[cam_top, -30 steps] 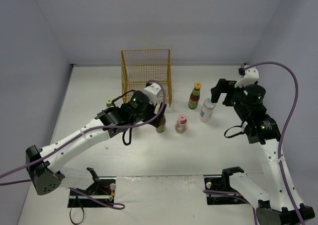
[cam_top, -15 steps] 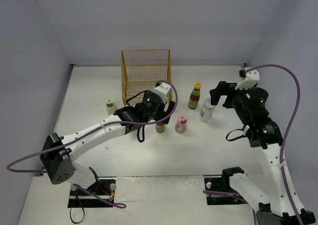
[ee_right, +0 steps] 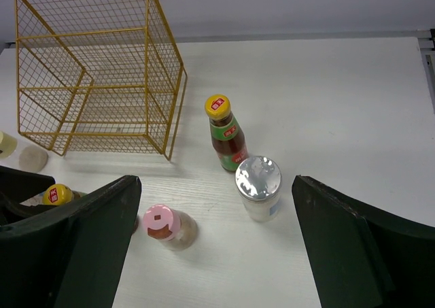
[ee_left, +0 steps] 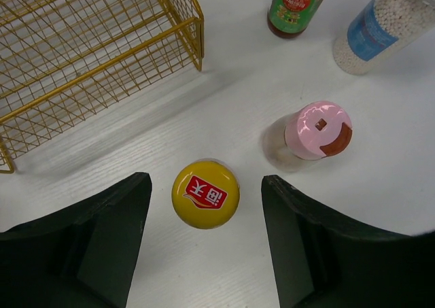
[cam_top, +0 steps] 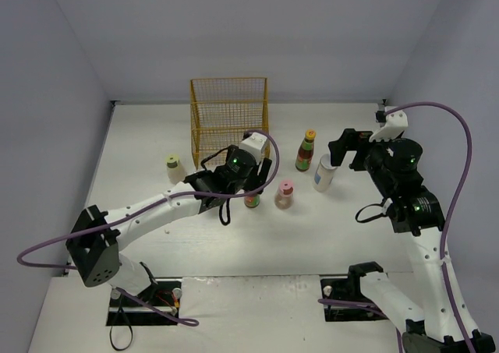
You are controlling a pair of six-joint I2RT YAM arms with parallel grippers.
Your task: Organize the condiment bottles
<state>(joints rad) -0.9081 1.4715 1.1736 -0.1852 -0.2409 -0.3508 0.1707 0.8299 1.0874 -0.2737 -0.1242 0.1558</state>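
A dark bottle with a yellow cap stands between the open jaws of my left gripper, untouched; in the top view the bottle is just under that gripper. A pink-capped beige bottle stands right of it. A second dark bottle and a silver-lidded jar stand further right. A yellow-green-capped bottle is at the left. My right gripper is open and empty above the jar. Only one silver-lidded jar shows.
The yellow wire rack stands at the back, just behind my left gripper; its corner is close to the fingers. Purple cables loop over both arms. Grey walls close the table at the back and sides.
My left arm has swung right and forward, bringing its open gripper over the dark bottle and uncovering the yellow-green-capped bottle. My right arm shifted slightly at first, then held still.
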